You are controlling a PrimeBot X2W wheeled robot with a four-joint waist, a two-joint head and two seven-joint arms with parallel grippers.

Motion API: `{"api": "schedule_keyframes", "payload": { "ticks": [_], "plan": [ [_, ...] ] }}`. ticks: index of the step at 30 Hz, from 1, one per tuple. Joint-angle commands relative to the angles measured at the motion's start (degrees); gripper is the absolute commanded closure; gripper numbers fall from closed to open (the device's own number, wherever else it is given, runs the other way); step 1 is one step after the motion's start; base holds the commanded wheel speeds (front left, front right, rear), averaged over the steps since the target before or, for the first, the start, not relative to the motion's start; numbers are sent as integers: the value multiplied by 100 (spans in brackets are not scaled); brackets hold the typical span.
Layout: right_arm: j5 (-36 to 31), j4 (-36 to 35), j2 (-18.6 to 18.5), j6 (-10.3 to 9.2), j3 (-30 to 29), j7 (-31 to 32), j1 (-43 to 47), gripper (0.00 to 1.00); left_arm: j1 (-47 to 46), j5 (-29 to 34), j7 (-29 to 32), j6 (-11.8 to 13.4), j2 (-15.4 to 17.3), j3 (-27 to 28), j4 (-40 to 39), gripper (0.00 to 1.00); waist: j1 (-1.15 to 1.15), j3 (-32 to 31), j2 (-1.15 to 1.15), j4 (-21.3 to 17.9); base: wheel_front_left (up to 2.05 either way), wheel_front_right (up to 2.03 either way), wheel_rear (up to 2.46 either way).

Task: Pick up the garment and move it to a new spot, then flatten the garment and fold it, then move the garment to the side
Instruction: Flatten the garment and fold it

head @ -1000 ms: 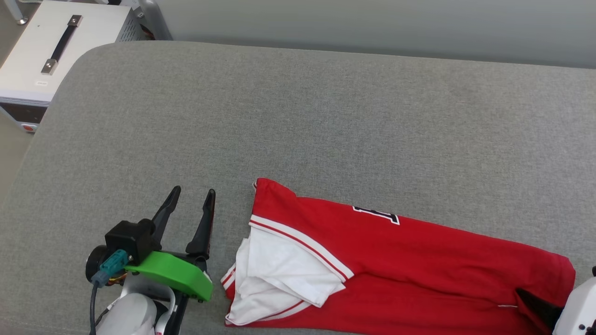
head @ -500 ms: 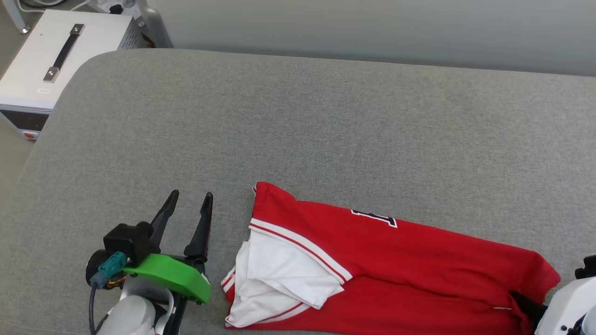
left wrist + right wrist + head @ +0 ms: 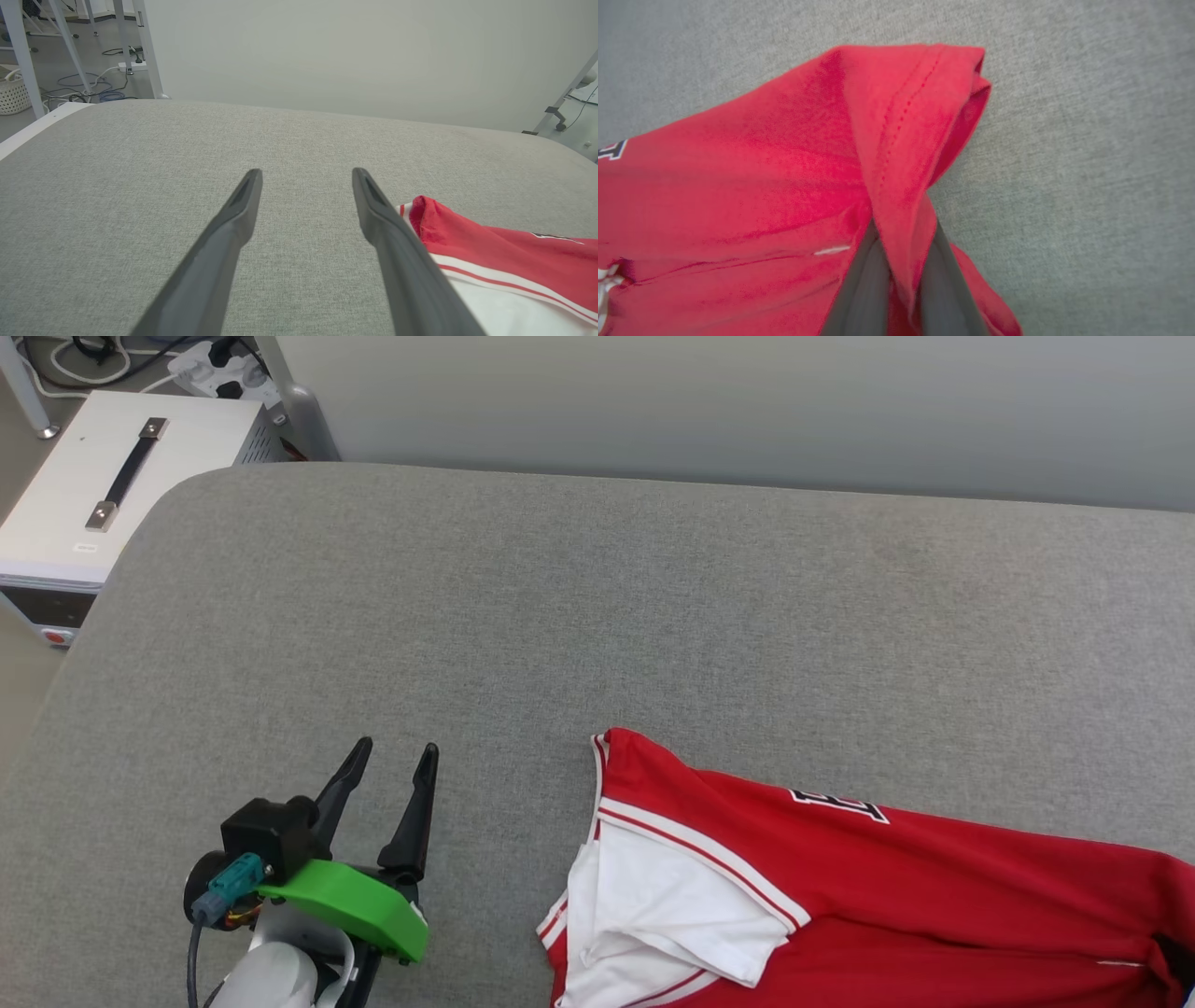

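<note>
The garment (image 3: 934,887) is a red jersey with a white sleeve and striped trim, lying folded lengthwise on the grey cushion (image 3: 560,616) at the lower right of the head view. Part of a black, white-outlined print shows on its top. In the right wrist view my right gripper (image 3: 903,238) is shut on a raised fold of the garment's (image 3: 761,177) red hem. My left gripper (image 3: 397,747) rests open and empty to the left of the sleeve end. The left wrist view has the left gripper (image 3: 307,171) low over the cushion, with the garment (image 3: 504,252) just beside its right finger.
A white case with a black handle (image 3: 93,485) stands off the cushion's far left corner, with a power strip and cables (image 3: 215,355) behind it. A pale wall runs along the cushion's far edge. Bare grey cushion spreads beyond and left of the garment.
The right gripper has closed on the hem and dragged the garment to the right, widening the gap to the left gripper. The head camera has also shifted. The left gripper stays open.
</note>
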Motion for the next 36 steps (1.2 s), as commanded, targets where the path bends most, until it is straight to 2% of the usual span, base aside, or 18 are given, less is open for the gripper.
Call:
{"api": "schedule_keyframes", "payload": {
  "ticks": [1, 7, 15, 24, 31, 36],
  "plan": [
    [38, -16, 3, -12, -59, 9, -81, 100, 70, -17, -33, -30, -22, 24, 11, 0, 0, -50, 0, -4, 0, 0, 0],
    [108, -520, 72, -12, -30, 167, 91, 100, 184, -31, -34, -51, -87, 79, 30, 0, 0, -257, 0, 1, 0, 0, 0],
    [283, -1600, 441, -12, 41, 608, 514, 100, 270, -37, -34, -77, -223, 49, 22, 0, 0, -531, 0, 237, 0, 0, 0],
    [175, -2856, 1176, -12, 611, 1269, 692, 100, 401, -55, -34, -91, -235, 142, 5, 0, 0, -626, 0, 491, 0, 0, 0],
    [106, -3033, 1771, -12, 1129, 1581, 469, 100, 396, -73, -34, -101, -221, 123, 22, 0, 0, -607, 0, 663, 0, 0, 0],
    [57, -2781, 1947, -12, 1554, 1508, 186, 100, 361, -82, -34, -104, -191, 138, 39, 0, 0, -601, 0, 757, 0, 0, 0]
  ]
}}
